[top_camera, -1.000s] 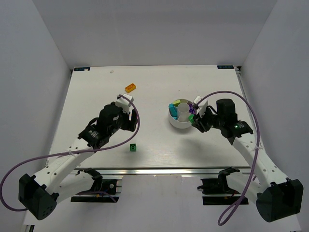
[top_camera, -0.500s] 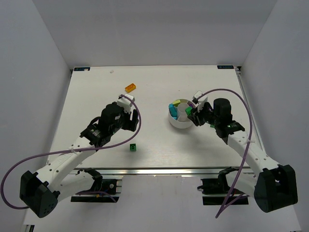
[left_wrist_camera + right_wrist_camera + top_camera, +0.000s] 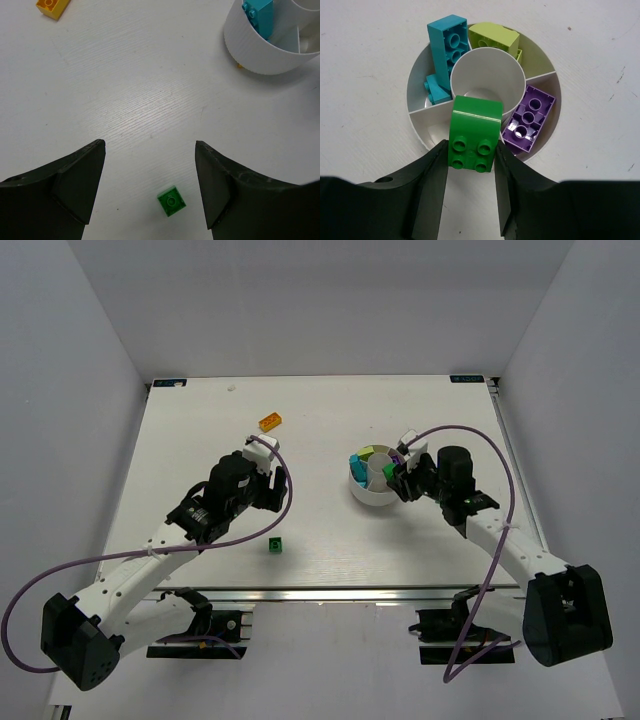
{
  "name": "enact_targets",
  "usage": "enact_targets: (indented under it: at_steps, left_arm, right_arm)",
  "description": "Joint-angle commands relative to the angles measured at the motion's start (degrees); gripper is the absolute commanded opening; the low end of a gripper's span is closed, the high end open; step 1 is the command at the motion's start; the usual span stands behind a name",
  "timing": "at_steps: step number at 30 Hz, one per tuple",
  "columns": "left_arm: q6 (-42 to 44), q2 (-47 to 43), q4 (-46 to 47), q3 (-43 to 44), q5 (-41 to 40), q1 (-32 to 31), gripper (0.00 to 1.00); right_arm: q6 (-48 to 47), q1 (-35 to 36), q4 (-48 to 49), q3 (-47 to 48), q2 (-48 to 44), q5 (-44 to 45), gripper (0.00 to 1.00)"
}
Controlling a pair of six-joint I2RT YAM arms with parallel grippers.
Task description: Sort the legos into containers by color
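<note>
A green brick (image 3: 475, 131) is hanging over the dish (image 3: 415, 100), above its bare near wedge, the right gripper (image 3: 470, 150) clamping its sides; a cyan brick (image 3: 445, 45), a lime brick (image 3: 492, 37) and a purple brick (image 3: 527, 120) are lying in separate wedges; a small green brick (image 3: 171, 201) and an orange brick (image 3: 52, 6) are waiting on the counter (image 3: 150, 90); the left gripper (image 3: 149, 145) is hovering wide apart, holding nothing; sorting is seemingly past halfway.

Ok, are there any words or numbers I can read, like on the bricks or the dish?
None can be read.
Far-left corner tag on the table: too small to read.
Far-right corner tag: too small to read.
Green brick and dish: no lettering visible.
</note>
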Motion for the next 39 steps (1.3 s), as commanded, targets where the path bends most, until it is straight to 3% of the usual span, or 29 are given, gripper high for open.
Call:
enact_targets:
  at_steps: [1, 6, 12, 19, 20, 22, 23, 24, 26, 27, 29, 30, 31, 32, 35, 36, 38, 39]
  left_arm:
    - [0.3, -0.7, 0.5, -0.3, 0.5, 0.0, 0.82]
    - [0.4, -0.3, 0.4, -0.3, 1.0, 0.0, 0.82]
    - [0.3, -0.2, 0.5, -0.3, 1.0, 0.0, 0.82]
    - [-1.1, 1.7, 1.3, -0.7, 5.9, 0.0, 0.83]
    - [-2.2, 2.5, 1.5, -0.5, 6.4, -1.1, 0.79]
    - [-7.1, 6.1, 0.4, 0.8, 7.8, -1.1, 0.68]
    - [-8.9, 7.5, -0.2, 2.0, 9.9, -1.1, 0.49]
    - [-10.5, 8.5, -2.2, 2.5, 10.3, -1.1, 0.4]
    - [-15.3, 11.7, -4.4, 3.4, 10.2, -1.1, 0.29]
    - [-17.2, 12.7, -6.7, 3.8, 10.3, -1.1, 0.27]
    - [-22.2, 14.8, -10.0, 5.0, 8.9, -1.1, 0.3]
    - [-24.0, 17.3, -14.2, 6.8, 6.9, -1.1, 0.4]
    - [-26.7, 18.5, -16.1, 7.7, 5.4, -1.1, 0.42]
    - [-28.0, 19.4, -17.8, 8.4, 4.6, -1.1, 0.44]
    - [-33.1, 20.2, -21.9, 8.5, 1.4, -1.7, 0.54]
    - [-34.4, 19.0, -22.0, 7.8, 0.5, -1.7, 0.56]
    - [-37.7, 18.0, -22.1, 7.0, -0.1, -1.7, 0.84]
    - [-38.7, 17.9, -22.2, 6.4, -0.1, -1.7, 0.91]
  right_arm:
    - [0.8, 0.3, 4.2, -0.4, 0.7, 0.9, 0.29]
    - [1.2, 0.3, 5.0, -0.6, 2.0, 1.5, 0.47]
    - [1.5, 0.3, 5.2, -0.7, 3.0, 1.9, 0.62]
    - [2.5, 0.3, 3.5, 0.2, 1.1, 0.5, 0.64]
    - [2.9, -0.1, 3.1, 0.6, 0.3, 0.3, 0.63]
    - [3.9, -0.1, 1.8, 1.2, -3.9, 1.0, 0.52]
    - [4.4, -0.4, 1.0, 1.6, -6.9, 1.3, 0.37]
    - [5.3, -0.6, 0.1, 2.2, -7.8, 1.6, 0.28]
    - [7.0, -1.5, -3.7, 5.0, -8.9, 4.3, 0.02]
    - [8.0, -2.0, -4.3, 5.5, -9.2, 5.8, 0.0]
    - [9.7, -2.9, -4.9, 6.0, -9.8, 8.1, 0.0]
    - [10.2, -4.1, -5.6, 6.8, -10.4, 8.4, 0.07]
    - [11.0, -4.6, -5.8, 7.3, -10.5, 8.4, 0.17]
    - [11.3, -5.0, -5.8, 7.5, -11.2, 8.2, 0.42]
    - [12.4, -7.6, -8.5, 8.3, -12.7, 6.5, 0.64]
    - [12.4, -8.0, -9.0, 8.3, -13.0, 6.0, 0.64]
    - [12.5, -9.8, -9.2, 8.2, -13.7, 5.6, 0.65]
    - [12.5, -10.0, -9.3, 8.2, -13.8, 5.5, 0.65]
